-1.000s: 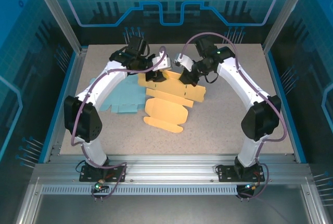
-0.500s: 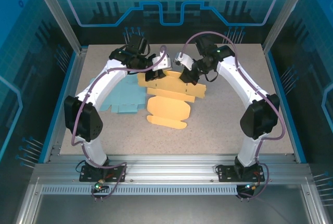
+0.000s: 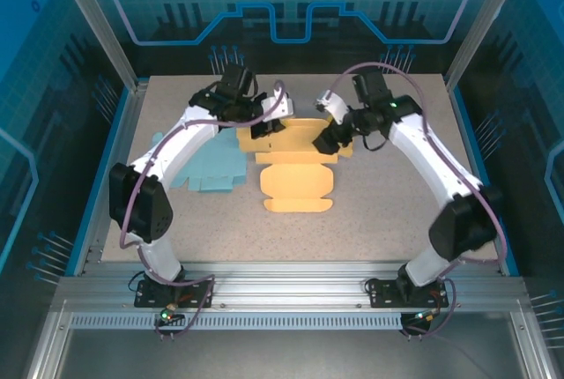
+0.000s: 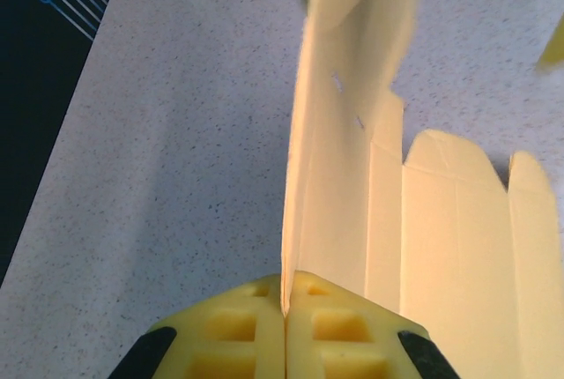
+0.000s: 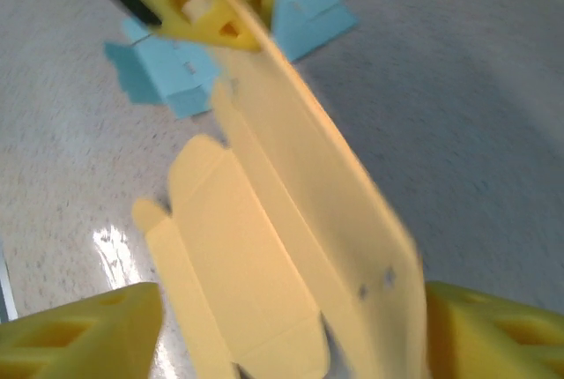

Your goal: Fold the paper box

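Note:
The paper box is a yellow cut-out held up over the table's middle, its back panel raised on edge. My left gripper is shut on the left end of that raised panel. In the left wrist view the yellow fingers pinch the panel's edge, which stands upright ahead of them. My right gripper is open at the panel's right end. In the right wrist view its fingers stand wide apart with the box between them, the panel's end next to the right finger.
A flat blue paper cut-out lies left of the yellow box, under the left arm; it also shows in the right wrist view as blue paper. Speckled table stretches to the front and right. Blue walls enclose the table.
My right gripper has opened and let go of the panel, and the right arm swung outward. The box moved right and turned square. My left gripper closed on the panel.

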